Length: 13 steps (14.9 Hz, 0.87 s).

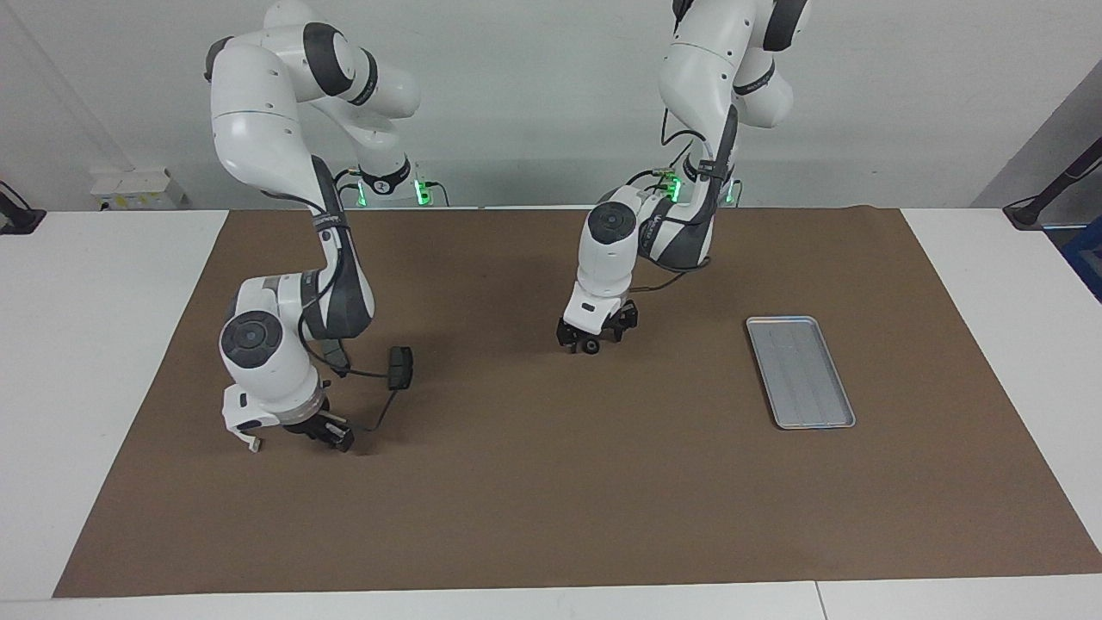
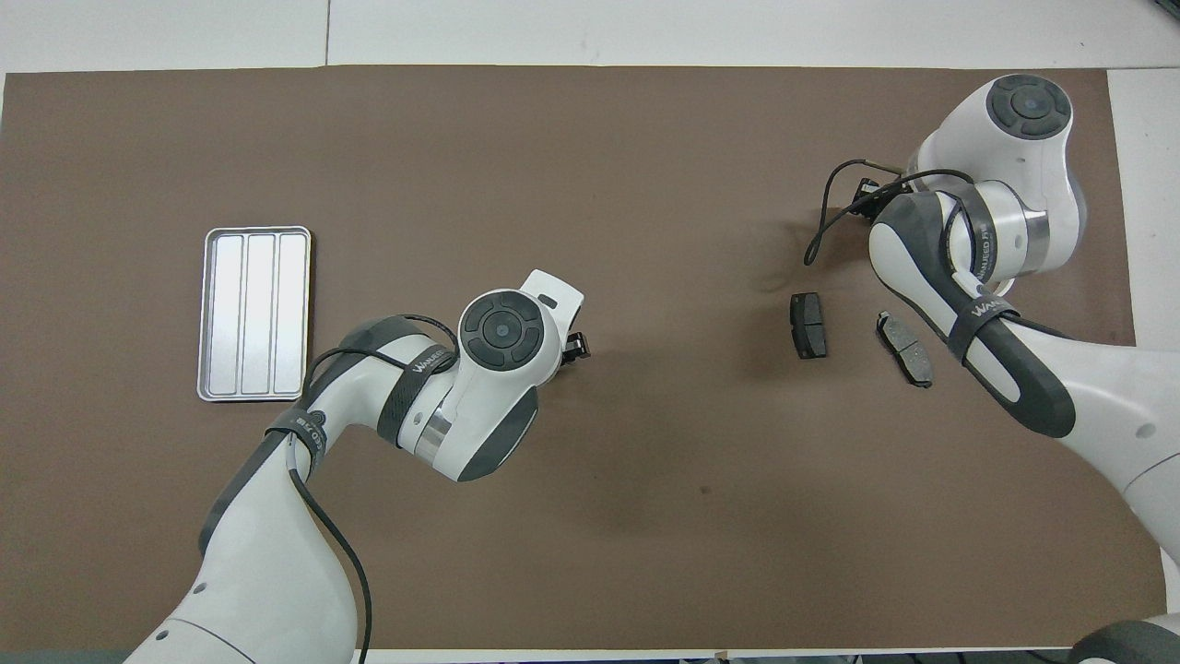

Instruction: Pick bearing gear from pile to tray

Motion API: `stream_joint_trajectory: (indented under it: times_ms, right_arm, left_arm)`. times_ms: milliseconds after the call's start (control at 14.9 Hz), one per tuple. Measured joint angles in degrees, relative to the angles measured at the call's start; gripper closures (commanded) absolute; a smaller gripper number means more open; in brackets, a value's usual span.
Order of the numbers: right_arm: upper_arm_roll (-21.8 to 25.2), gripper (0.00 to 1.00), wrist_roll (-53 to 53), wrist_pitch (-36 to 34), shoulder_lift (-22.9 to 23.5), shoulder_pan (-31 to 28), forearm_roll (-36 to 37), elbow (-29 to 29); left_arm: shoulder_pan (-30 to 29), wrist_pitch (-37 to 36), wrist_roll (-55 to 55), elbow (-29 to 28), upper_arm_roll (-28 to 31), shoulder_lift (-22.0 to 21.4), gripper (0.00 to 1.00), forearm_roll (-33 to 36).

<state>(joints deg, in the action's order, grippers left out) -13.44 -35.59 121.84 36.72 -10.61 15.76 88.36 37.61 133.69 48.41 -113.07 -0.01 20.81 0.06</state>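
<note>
The bearing gear (image 1: 591, 346), a small black round piece, lies on the brown mat (image 1: 551, 499) near the middle. My left gripper (image 1: 592, 336) is down around it, open, one finger on each side. In the overhead view the left wrist covers the gear, and only the left gripper's tip (image 2: 576, 345) shows. The silver tray (image 1: 801, 372) lies with nothing in it toward the left arm's end. My right gripper (image 1: 331, 435) is low at the mat by the pile, shut. Whether it holds anything I cannot tell. A dark brake pad (image 1: 399, 366) lies beside it.
Two brake pads (image 2: 808, 325) (image 2: 905, 349) lie side by side toward the right arm's end. The right arm's cable (image 2: 830, 217) loops over the mat there. White tabletop (image 1: 112, 344) borders the mat on all sides.
</note>
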Motion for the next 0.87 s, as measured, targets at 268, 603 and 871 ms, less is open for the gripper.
stream_joint_trajectory:
  times_ms: [268,603,871]
  right_arm:
    - [-0.01,1.00,0.00,0.00,0.00,0.00,0.00,0.01]
    - [-0.11,1.00,0.00,-0.28,-0.02,0.02,0.00,-0.04]
    - [-0.55,1.00,0.01,-4.15,-0.16,0.52,0.00,-1.52]
  left_arm:
    - [0.47,-0.24,1.72,0.04,-0.02,-0.60,0.79,-0.48]
    - [0.51,-1.31,3.27,0.37,0.14,-1.04,1.00,-0.66]
    - [-1.64,-7.08,-0.69,5.83,1.70,-1.22,1.00,1.87]
